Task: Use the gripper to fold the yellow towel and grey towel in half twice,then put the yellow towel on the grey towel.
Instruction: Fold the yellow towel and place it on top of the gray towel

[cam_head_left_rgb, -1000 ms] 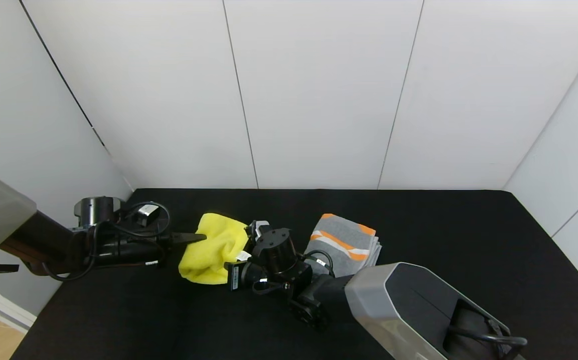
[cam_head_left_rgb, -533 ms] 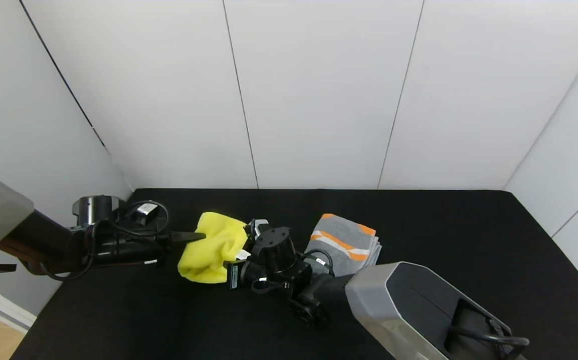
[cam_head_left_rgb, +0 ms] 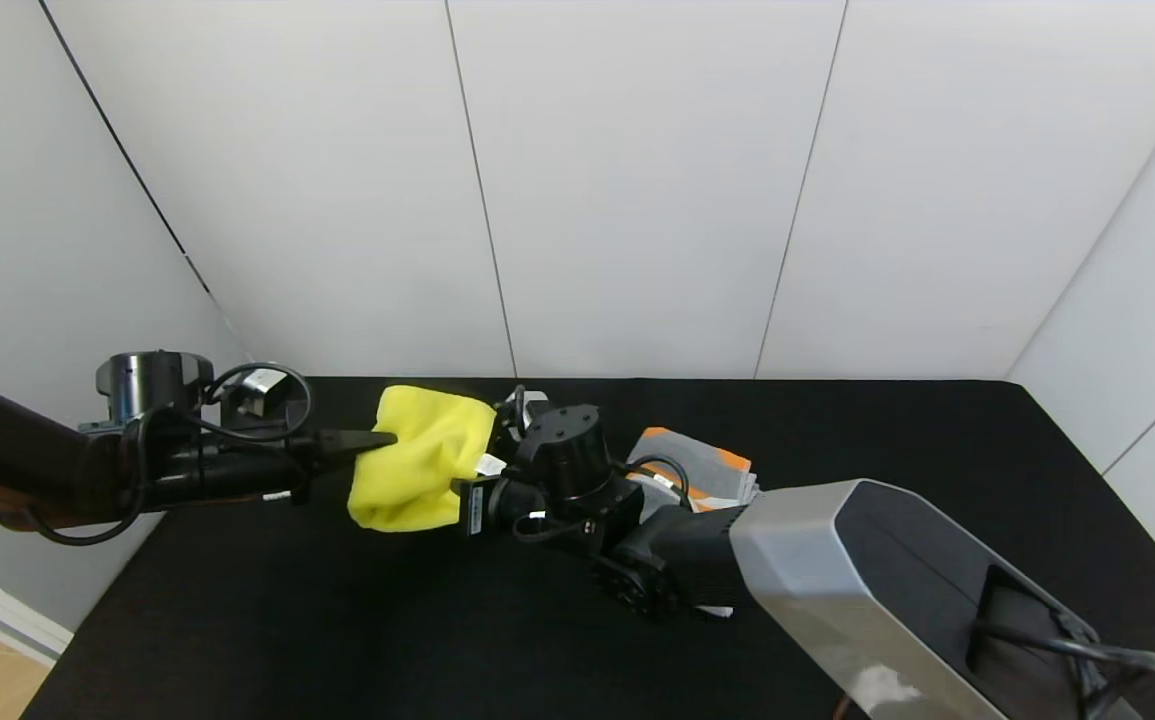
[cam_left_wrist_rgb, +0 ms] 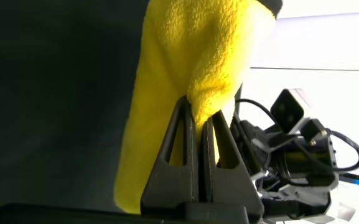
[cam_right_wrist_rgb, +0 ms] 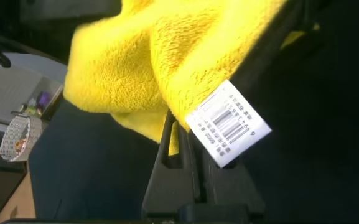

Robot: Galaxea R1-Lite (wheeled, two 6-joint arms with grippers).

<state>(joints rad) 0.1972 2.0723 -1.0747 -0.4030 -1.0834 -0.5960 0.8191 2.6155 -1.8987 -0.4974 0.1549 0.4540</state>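
The yellow towel [cam_head_left_rgb: 422,462] hangs bunched between my two grippers, lifted above the black table. My left gripper [cam_head_left_rgb: 389,438] is shut on its left edge; in the left wrist view the towel [cam_left_wrist_rgb: 185,68] is pinched between the fingers [cam_left_wrist_rgb: 199,115]. My right gripper [cam_head_left_rgb: 482,470] is shut on its right edge, where the white tag [cam_right_wrist_rgb: 229,122] hangs over the fingers [cam_right_wrist_rgb: 179,134] and the towel [cam_right_wrist_rgb: 148,56] drapes beyond. The grey towel [cam_head_left_rgb: 702,468] lies folded with orange and white stripes, right of the right wrist, partly hidden by it.
The black table [cam_head_left_rgb: 887,440] is walled by white panels behind and on both sides. My right arm's grey housing [cam_head_left_rgb: 887,600] covers the front right. The table's left front edge [cam_head_left_rgb: 47,660] drops to the floor.
Both grippers have risen with the yellow towel, lifting it off the table. The right wrist now covers more of the grey towel.
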